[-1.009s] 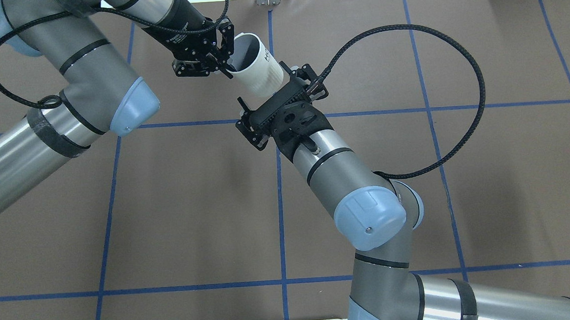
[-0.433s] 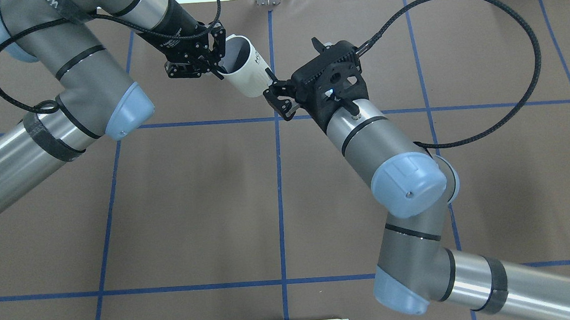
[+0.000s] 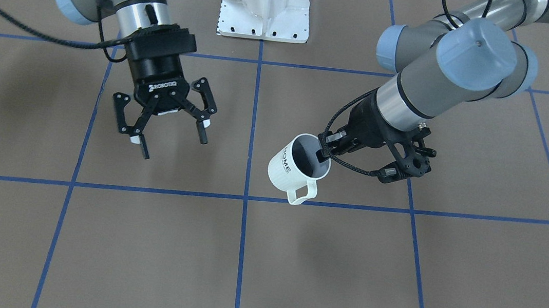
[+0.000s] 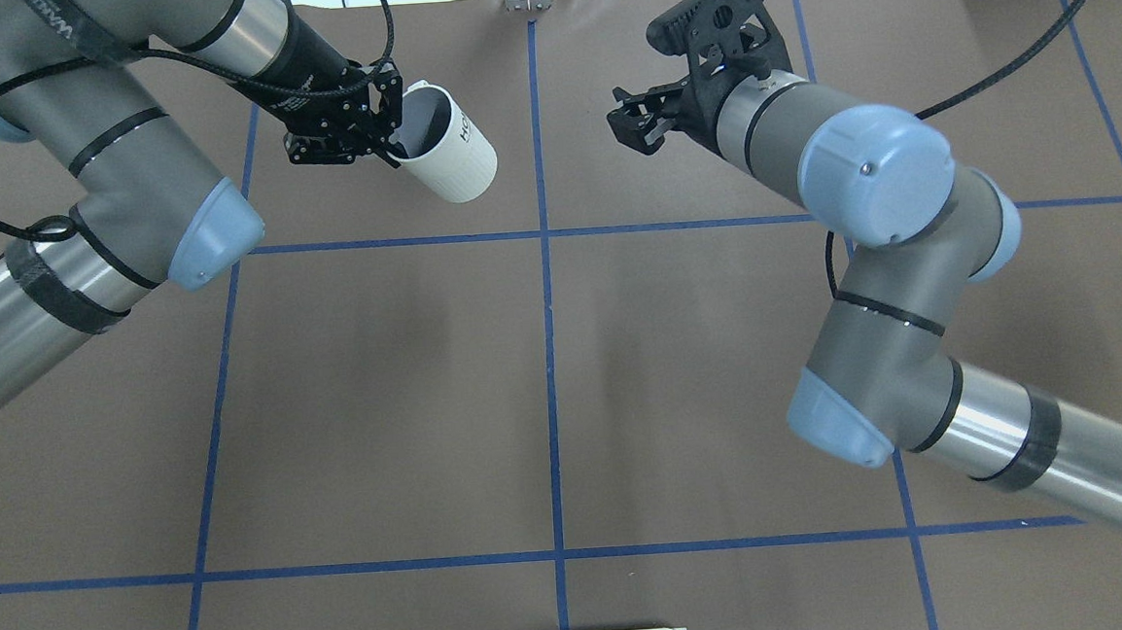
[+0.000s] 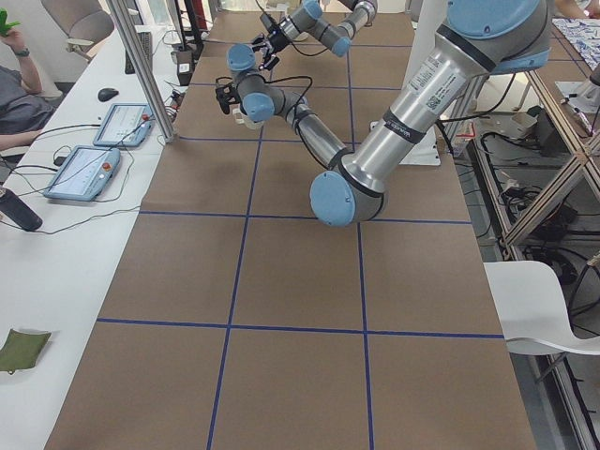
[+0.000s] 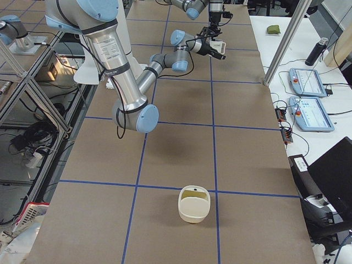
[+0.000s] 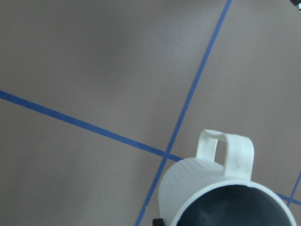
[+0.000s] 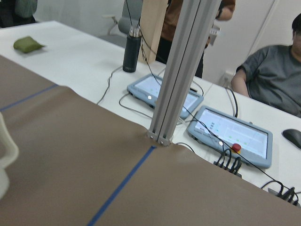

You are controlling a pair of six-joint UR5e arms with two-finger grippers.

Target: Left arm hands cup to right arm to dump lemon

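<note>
My left gripper (image 3: 322, 152) is shut on the rim of the white "HOME" cup (image 3: 292, 170) and holds it tilted above the table, mouth up and handle toward the operators' side. The same pinch shows from overhead, with the left gripper (image 4: 390, 136) on the cup (image 4: 449, 161). The left wrist view shows mostly the table, with the cup (image 7: 209, 186), its rim and handle at the lower right. The right gripper (image 3: 172, 143), lettered ROBOTIQ, hangs open and empty, well apart from the cup; overhead, the right gripper (image 4: 621, 118) is across the centre line. The cup's inside looks dark; the lemon is not in view.
A white mount plate (image 3: 264, 13) sits at the robot's base. An aluminium post (image 8: 181, 70) stands at the table's far edge with two tablets (image 8: 230, 134) and seated people behind it. A cream container (image 6: 193, 204) rests at the table's right end.
The right gripper, close to the cup a second ago, has drawn back to the right and away from it. The left arm has carried the cup a little leftward, still gripping it.
</note>
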